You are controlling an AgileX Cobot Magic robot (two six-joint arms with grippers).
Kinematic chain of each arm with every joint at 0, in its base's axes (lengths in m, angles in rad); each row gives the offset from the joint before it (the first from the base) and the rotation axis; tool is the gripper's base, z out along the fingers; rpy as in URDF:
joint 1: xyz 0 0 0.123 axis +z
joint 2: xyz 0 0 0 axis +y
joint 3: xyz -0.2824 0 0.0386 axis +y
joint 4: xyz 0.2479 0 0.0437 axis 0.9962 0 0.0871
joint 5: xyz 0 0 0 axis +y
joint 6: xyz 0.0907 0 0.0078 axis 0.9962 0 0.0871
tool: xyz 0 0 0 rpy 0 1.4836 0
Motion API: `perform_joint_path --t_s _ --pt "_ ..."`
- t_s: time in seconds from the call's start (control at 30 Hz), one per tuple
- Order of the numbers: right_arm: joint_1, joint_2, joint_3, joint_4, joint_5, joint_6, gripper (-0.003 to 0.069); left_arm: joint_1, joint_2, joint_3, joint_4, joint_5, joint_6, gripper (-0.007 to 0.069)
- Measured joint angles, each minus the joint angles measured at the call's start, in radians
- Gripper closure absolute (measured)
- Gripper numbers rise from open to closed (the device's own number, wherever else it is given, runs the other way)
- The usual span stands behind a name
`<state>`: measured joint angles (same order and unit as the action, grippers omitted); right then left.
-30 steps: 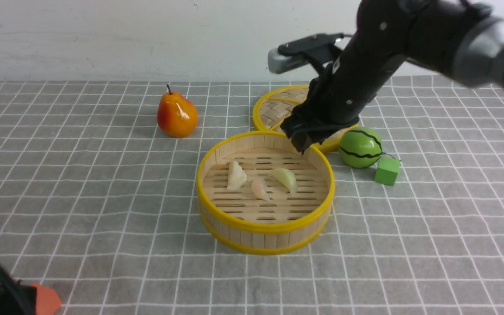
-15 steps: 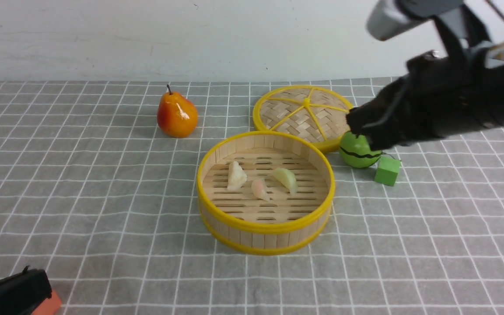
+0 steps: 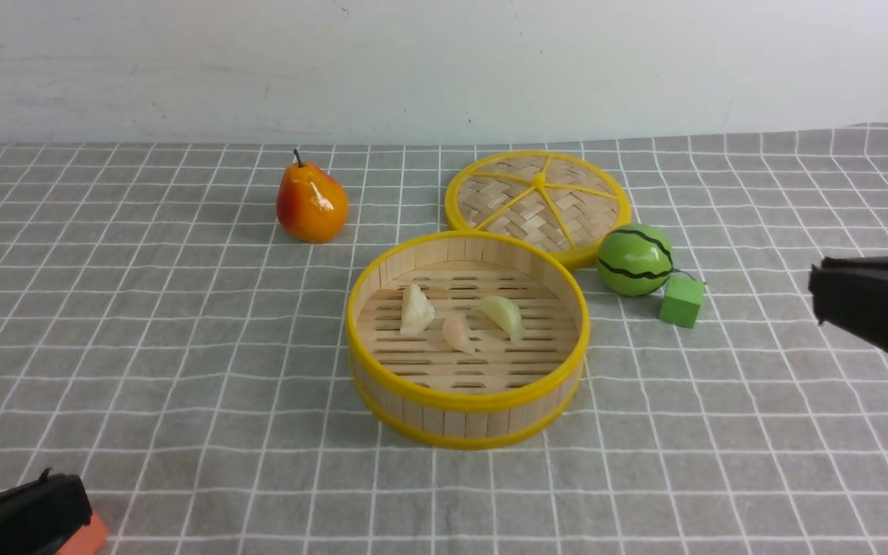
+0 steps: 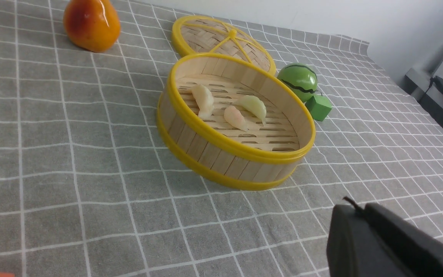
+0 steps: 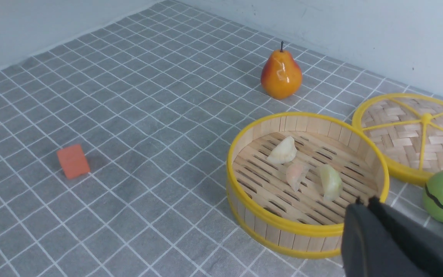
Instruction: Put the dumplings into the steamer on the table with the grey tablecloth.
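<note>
The bamboo steamer (image 3: 465,389) stands in the middle of the grey gridded tablecloth (image 3: 182,347). Inside it lie the white dumpling (image 3: 416,310), the pale pink dumpling (image 3: 459,332) and the yellow-green dumpling (image 3: 502,315). They also show in the left wrist view (image 4: 204,100) and the right wrist view (image 5: 283,151). My right gripper (image 3: 818,291) is shut and empty at the right edge, well clear of the steamer. My left gripper (image 3: 66,493) is shut and empty at the bottom left corner.
The woven yellow-spoked lid (image 3: 538,202) lies behind the steamer. A pear (image 3: 311,201) stands at the back left. A green melon ball (image 3: 635,260) and a green cube (image 3: 681,301) sit right of the steamer. An orange block (image 5: 73,161) lies by my left gripper.
My right arm has swung away from above the steamer's far rim, out to the right edge of the view and higher. The dumplings and steamer have not moved. The left gripper barely shifted.
</note>
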<state>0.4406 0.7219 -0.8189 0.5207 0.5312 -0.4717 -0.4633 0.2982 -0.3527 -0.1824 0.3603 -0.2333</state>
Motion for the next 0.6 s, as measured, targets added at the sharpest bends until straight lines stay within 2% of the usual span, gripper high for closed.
perform_joint_path --t_s 0.43,0.6 --pt "0.000 -0.025 0.006 0.003 0.081 0.000 0.0654 0.000 0.000 0.000 0.000 0.000 0.000 0.0586" --pt "0.000 -0.029 0.033 -0.001 0.044 0.000 0.0678 0.000 0.000 0.000 0.000 0.000 0.000 0.0581"
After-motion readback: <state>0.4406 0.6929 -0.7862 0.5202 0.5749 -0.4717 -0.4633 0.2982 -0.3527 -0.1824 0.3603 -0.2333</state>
